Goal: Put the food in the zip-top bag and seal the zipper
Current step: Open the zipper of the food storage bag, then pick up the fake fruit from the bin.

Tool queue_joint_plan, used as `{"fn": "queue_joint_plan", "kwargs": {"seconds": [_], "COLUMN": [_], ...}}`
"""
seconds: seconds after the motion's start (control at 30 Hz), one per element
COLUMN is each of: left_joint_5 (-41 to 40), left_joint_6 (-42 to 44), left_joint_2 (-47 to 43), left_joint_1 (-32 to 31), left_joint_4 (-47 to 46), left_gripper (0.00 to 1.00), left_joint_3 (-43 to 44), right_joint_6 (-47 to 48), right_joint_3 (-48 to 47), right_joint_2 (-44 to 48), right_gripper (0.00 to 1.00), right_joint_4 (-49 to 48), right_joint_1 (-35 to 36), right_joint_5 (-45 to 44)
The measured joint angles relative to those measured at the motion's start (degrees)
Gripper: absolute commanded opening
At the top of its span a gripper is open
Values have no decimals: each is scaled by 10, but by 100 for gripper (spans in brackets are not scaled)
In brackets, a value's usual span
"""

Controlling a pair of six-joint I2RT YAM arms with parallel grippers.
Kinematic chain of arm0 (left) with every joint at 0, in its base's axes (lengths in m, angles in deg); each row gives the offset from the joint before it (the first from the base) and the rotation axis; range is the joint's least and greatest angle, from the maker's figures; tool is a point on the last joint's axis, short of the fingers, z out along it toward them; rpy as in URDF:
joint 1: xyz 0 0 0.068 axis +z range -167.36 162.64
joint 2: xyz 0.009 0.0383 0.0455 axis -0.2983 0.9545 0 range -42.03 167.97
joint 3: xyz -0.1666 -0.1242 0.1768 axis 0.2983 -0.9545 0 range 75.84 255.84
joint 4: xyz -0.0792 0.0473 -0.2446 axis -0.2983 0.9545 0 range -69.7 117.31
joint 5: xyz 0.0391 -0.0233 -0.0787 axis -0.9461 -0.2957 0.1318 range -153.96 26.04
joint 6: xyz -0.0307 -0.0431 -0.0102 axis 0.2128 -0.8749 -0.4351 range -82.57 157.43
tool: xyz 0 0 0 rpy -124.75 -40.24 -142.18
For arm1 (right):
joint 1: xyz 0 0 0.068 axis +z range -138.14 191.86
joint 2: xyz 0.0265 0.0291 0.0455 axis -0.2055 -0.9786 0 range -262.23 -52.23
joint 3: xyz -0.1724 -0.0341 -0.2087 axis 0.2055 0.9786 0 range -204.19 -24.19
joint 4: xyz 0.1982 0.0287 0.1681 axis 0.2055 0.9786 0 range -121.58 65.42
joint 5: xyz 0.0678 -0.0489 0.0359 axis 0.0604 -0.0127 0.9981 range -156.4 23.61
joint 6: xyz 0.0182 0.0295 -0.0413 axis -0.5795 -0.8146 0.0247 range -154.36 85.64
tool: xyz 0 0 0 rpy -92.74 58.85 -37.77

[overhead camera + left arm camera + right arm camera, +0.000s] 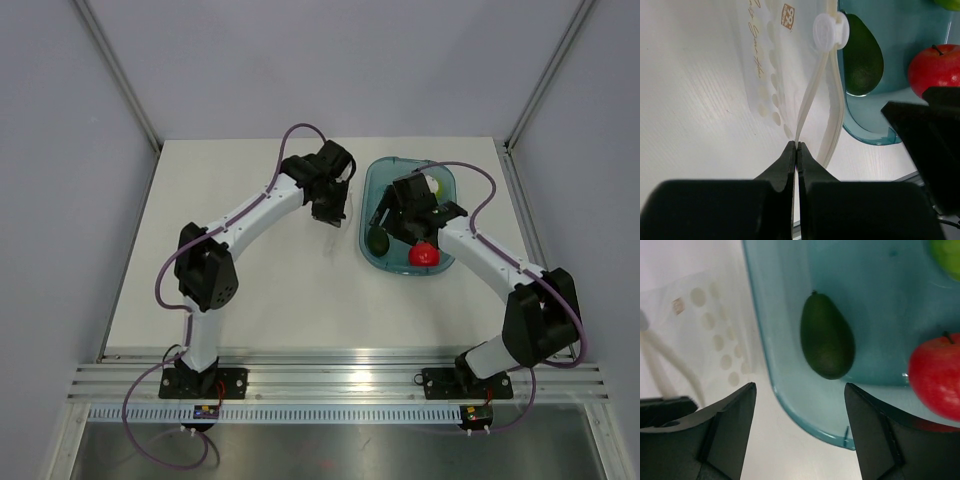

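The dark green avocado [826, 335] lies in the left part of the teal tray [790, 405]; it also shows in the top view [377, 241] and the left wrist view [862, 55]. The clear zip-top bag [765, 75] is held up off the table just left of the tray, its mouth partly open, with a white slider [830, 30] on the zipper strip [807, 100]. My left gripper [797, 146] is shut on one lip of that strip. My right gripper [800, 385] is open and empty above the tray's near-left rim, close to the avocado.
A red apple [937, 375] and a lime-green apple [947, 255] also lie in the tray [445, 190]. My two grippers [328, 210] [385, 218] are close together at the tray's left rim. Grey walls enclose the white table [240, 300].
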Motion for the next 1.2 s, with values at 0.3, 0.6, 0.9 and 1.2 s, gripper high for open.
{"fn": "queue_joint_plan", "kwargs": {"seconds": [0.3,0.6,0.9,1.2], "left_joint_5": [-7,-10,-25,-33], "left_joint_6": [0,0,1,4], "left_joint_2": [5,5,14,33], "left_joint_1": [-3,-4,-9,-12], "left_joint_4": [8,9,19,32], "left_gripper": [0,0,0,0], "left_joint_3": [5,5,12,50], "right_joint_6": [47,100,114,117], "right_joint_3": [1,-22,-9,-5], "right_joint_2": [-85,-150,-109,-6], "right_gripper": [85,57,33,70], "right_joint_4": [23,19,1,8], "right_joint_1": [-41,-41,-41,-41], "right_joint_5": [25,64,54,40]}}
